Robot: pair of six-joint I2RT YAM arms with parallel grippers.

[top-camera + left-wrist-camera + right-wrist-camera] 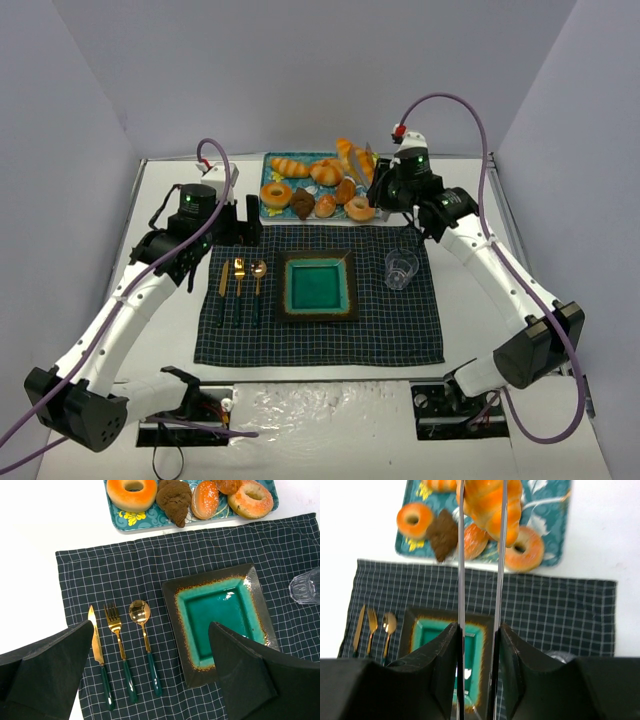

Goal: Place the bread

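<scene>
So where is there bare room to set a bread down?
The teal plate is empty, between the cutlery and the glass. The placemat strip nearer the arms is bare too. The tray is crowded with breads.

In the right wrist view, the orange glazed croissant [487,505] and the thin metal tongs [461,555] around it run off the top edge, as does the teal flowered tray [550,510]. The black fingers [442,655] of the right gripper [478,626] hide most of the clear drinking glass [560,654] and the near side of the teal square plate [475,640]. In the left wrist view, the top edge crops the tray [150,520], the right edge crops the glass [306,586], and a finger [250,680] of the left gripper [151,624] covers the plate's [215,605] near corner.
</scene>
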